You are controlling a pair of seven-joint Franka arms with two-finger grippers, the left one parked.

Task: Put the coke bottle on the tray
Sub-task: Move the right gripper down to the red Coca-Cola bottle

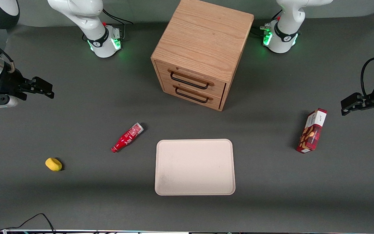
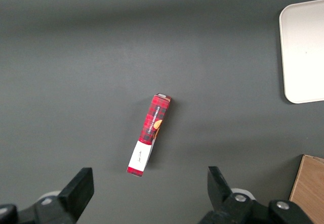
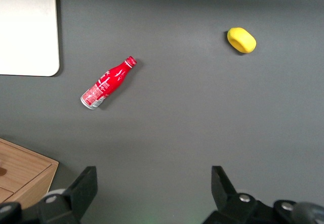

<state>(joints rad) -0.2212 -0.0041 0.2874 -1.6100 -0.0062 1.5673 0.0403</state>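
The coke bottle point(image 1: 127, 137) lies on its side on the grey table, red with white lettering, its silvery base end toward the drawer cabinet and its cap nearer the front camera. It also shows in the right wrist view point(image 3: 107, 83). The cream-beige tray point(image 1: 194, 166) lies flat beside the bottle, a short gap between them; its corner shows in the right wrist view point(image 3: 25, 29). My gripper point(image 1: 45, 89) hangs high at the working arm's end of the table, well apart from the bottle. It is open and empty, with its fingertips point(image 3: 83, 186) spread wide.
A wooden two-drawer cabinet point(image 1: 200, 52) stands farther from the front camera than the tray. A yellow lemon-like object point(image 1: 53, 164) lies toward the working arm's end, nearer the camera than the bottle. A red snack box point(image 1: 312, 131) lies toward the parked arm's end.
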